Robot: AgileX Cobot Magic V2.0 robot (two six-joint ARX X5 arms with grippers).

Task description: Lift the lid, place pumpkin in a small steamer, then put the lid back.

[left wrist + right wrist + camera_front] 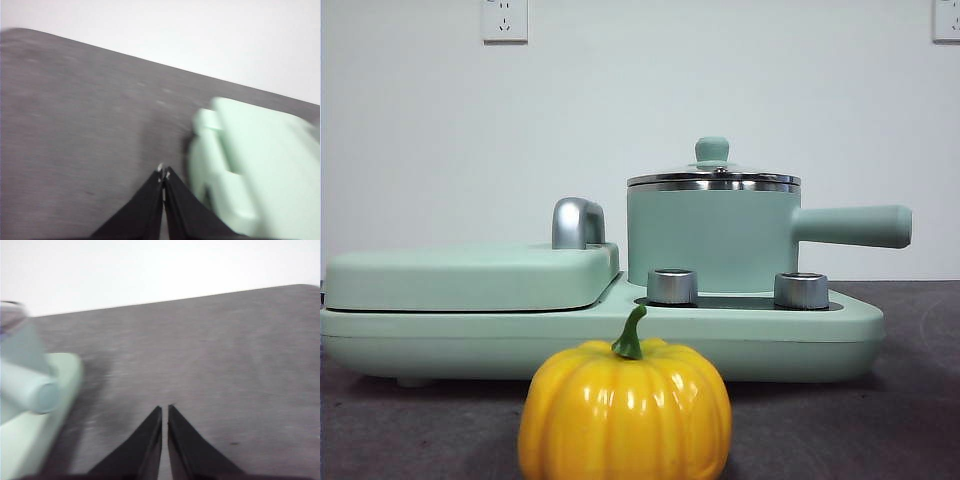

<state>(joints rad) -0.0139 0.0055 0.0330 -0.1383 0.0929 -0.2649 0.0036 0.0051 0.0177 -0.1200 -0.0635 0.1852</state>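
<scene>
Both grippers, left [163, 173] and right [165, 409], closed and empty; right sits nearer the steamer's handle [35, 392], lid [713, 176] still on.

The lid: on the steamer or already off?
On. The lid sits level on the small steamer, chrome rims meeting, knob upright. No pincer is near it.
</scene>
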